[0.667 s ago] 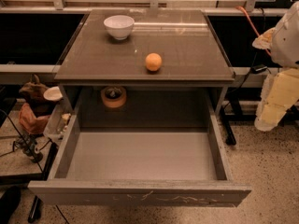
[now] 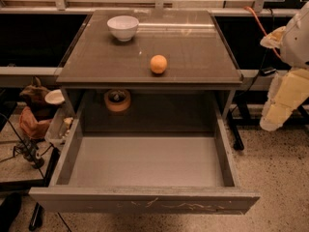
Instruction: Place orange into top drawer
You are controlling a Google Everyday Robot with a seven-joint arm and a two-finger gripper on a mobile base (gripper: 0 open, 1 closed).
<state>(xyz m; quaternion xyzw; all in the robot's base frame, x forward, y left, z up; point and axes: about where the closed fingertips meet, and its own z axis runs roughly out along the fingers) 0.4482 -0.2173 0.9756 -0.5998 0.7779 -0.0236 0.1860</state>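
Orange-coloured, the orange sits near the counter's front edge, above the open top drawer; the gripper hangs well right, fully open.

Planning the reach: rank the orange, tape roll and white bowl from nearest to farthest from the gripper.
1. Orange, front centre of the tabletop; the gripper hangs right of it.
2. Tape roll, under the tabletop, and white bowl, back left: too close to call.
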